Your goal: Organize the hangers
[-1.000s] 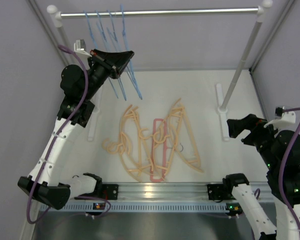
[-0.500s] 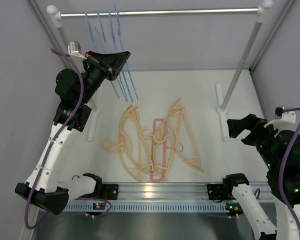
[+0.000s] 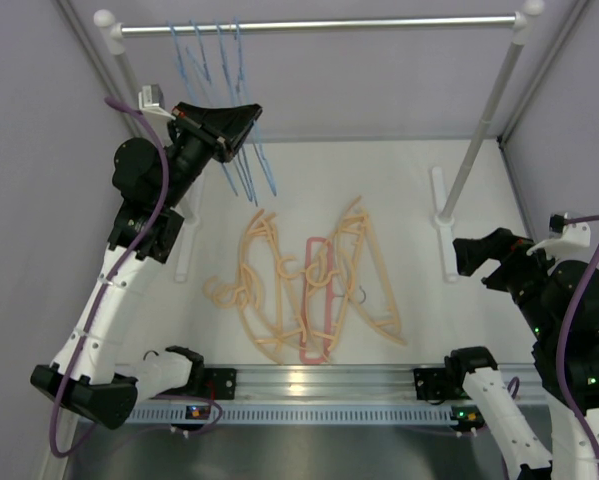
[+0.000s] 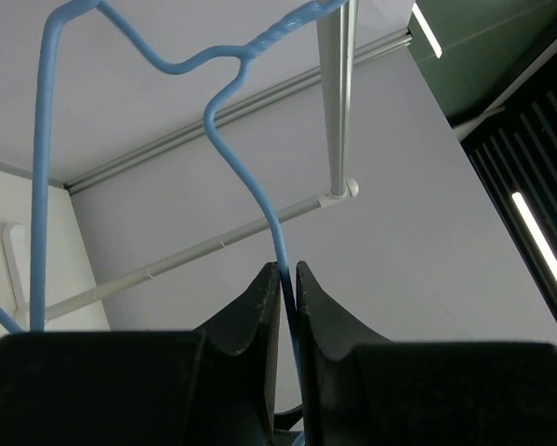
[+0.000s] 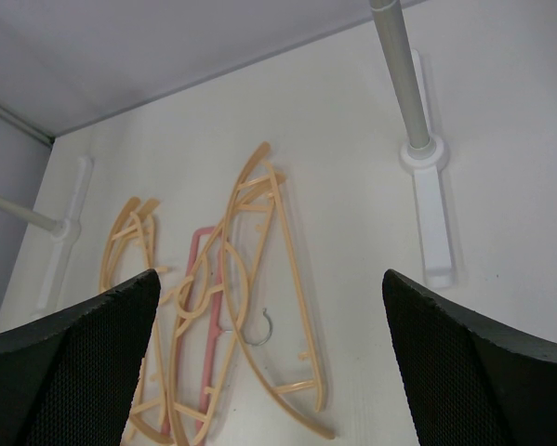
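Note:
Several thin light-blue hangers (image 3: 219,60) hang at the left end of the silver rail (image 3: 379,22). My left gripper (image 3: 241,118) is raised among them. In the left wrist view the wire of the rightmost blue hanger (image 4: 250,177) runs down between the left gripper's (image 4: 289,269) jaws, which stand barely apart around it, with slivers of light beside the wire. Several peach-orange hangers (image 3: 269,290) lie tangled on the table with one pink-red hanger (image 3: 317,300). My right gripper (image 3: 481,268) hovers wide open and empty at the right, above the pile (image 5: 278,251).
The rail rests on two white posts; the right post (image 3: 479,130) slants down to its base (image 3: 444,225), and the left base (image 3: 184,250) lies by the left arm. An aluminium mounting bar (image 3: 319,380) runs along the near edge. Grey walls enclose the table.
The left arm has shifted slightly to the left. The right arm has not moved.

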Robot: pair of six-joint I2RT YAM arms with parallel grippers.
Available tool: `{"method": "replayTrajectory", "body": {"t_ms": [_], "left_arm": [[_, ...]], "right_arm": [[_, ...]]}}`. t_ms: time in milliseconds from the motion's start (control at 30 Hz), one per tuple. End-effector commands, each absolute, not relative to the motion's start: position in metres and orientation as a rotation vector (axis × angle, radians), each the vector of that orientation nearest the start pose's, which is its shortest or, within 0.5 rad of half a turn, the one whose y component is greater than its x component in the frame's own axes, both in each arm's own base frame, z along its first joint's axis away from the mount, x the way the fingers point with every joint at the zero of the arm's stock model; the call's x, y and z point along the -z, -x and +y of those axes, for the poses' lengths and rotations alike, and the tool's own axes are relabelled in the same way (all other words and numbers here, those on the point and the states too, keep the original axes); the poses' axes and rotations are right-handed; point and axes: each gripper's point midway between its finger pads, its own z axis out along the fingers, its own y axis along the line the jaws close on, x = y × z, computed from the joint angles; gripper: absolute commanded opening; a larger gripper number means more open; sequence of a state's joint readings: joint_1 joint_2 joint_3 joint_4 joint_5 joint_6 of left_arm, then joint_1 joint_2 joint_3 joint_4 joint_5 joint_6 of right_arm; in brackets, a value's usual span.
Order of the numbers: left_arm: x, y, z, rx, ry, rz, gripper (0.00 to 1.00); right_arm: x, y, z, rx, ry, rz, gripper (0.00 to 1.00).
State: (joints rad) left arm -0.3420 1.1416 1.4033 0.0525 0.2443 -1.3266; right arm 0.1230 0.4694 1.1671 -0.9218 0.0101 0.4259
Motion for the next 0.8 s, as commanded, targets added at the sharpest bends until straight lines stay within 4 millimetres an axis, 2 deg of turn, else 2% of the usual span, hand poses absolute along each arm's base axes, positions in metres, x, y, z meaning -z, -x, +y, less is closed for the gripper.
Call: {"method": "replayTrajectory", "body": {"t_ms": [0,233,400,667,767], "left_arm": [[-0.551,-0.304,-0.196,1.593,0.425,1.314,0.17],[-0.547,-0.305,-0.198,1.6,0.427,1.328,0.22],[-0.553,-0.299,-0.195,1.599,0.416,1.31,0.26],[-0.557,-0.291,-0.195,1.601,0.386,1.305,0.39],[-0.559,-0.286,-0.194,1.6,0.372,1.301,0.4]], "right_arm": [[-0.35,-0.161,0.034,-0.367,-0.265,1.782,0.99],[-0.349,-0.159,0.034,-0.367,-0.267,1.782,0.99],[-0.349,-0.158,0.034,-0.368,-0.269,1.782,0.99],[-0.351,-0.155,0.033,-0.369,-0.267,1.774,0.99],[-0.352,-0.154,0.038,-0.395,-0.252,1.776,1.0]]}}
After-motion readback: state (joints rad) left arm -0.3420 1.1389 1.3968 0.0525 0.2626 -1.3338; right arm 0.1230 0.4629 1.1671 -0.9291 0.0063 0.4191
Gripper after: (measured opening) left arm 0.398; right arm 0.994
